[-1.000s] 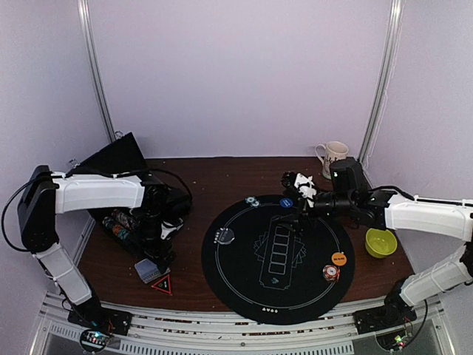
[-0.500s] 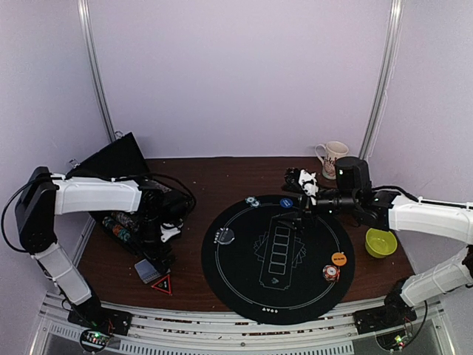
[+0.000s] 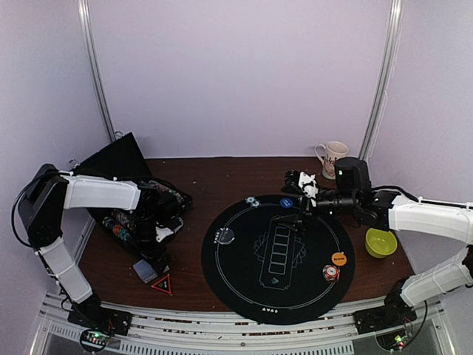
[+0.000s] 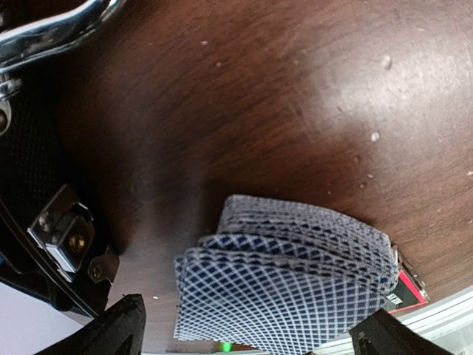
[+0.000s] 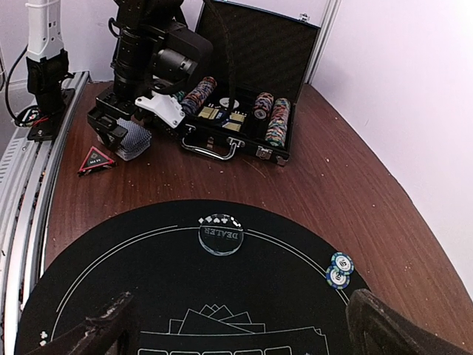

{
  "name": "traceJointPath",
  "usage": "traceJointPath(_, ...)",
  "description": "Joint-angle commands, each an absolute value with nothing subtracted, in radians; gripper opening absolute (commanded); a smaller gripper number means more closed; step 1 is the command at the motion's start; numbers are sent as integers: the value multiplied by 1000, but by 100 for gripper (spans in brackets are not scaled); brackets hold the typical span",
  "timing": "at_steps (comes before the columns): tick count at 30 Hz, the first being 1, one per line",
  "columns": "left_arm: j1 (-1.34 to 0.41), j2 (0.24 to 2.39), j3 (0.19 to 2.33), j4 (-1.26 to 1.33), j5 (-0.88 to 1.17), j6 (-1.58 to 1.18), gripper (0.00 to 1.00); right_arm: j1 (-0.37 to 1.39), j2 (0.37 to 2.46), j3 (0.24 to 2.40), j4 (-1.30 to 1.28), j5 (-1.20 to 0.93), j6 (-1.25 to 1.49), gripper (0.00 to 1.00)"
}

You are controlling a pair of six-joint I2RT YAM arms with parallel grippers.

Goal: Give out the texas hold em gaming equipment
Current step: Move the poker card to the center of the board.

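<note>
The step in hand looks like picking up the deck (image 4: 288, 288) so cards can be dealt onto the mat (image 3: 244, 292). In the left wrist view the deck fills the lower middle of the frame, blue backs up and slightly fanned, lying on the table (image 4: 295, 89). The left gripper (image 3: 154, 257) is spread wide over it, with one fingertip (image 4: 122, 329) in the lower left corner, the other in the lower right, and the deck between them, untouched as far as I can tell. In the overhead view that arm reaches from the left edge and bends down steeply at the wrist, just in front of the open case (image 5: 236, 103). The deck sits at the lower left beside a red triangle (image 3: 162, 284). The next move probably calls for lowering until the fingers flank the deck's edges, then closing squarely so the loose cards do not slide apart. The right arm stretches in from the right edge, roughly level, over the mat's upper rim. The right gripper (image 5: 251, 333) is also wide apart and holds nothing. Several pieces are already on the mat: the dealer button (image 5: 219, 238) at its left, two chips (image 5: 338, 268) and a blue button (image 3: 286, 203) along the top, and an orange button (image 3: 338, 259) with another chip (image 3: 330, 272) at the lower right. More chips stand in rows in the case.
</note>
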State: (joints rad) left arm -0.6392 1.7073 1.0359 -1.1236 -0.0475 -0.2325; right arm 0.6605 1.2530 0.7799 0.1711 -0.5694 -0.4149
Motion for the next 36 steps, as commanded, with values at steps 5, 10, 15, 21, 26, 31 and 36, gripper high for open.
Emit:
traceJointPath(5, -619, 1743, 1021, -1099, 27, -189, 95, 661, 1241, 793, 163, -599, -430, 100)
traceJointPath(10, -618, 1774, 992, -1065, 92, -179, 92, 661, 1238, 793, 159, -595, -434, 100)
traceJointPath(15, -618, 1786, 940, -1012, 92, -191, 86, 662, 1235, 795, 153, -593, -438, 100)
traceJointPath(21, -653, 1792, 1001, -1008, 65, -194, 71, 662, 1231, 799, 145, -580, -441, 100)
traceJointPath(26, -746, 1832, 1096, -907, 10, -171, 68, 661, 1226, 801, 135, -565, -446, 100)
traceJointPath(31, -782, 1977, 1246, -906, 6, -141, 66, 661, 1219, 807, 120, -558, -448, 100)
traceJointPath(36, -794, 2018, 1304, -908, 25, -103, 74, 662, 1216, 806, 110, -542, -457, 100)
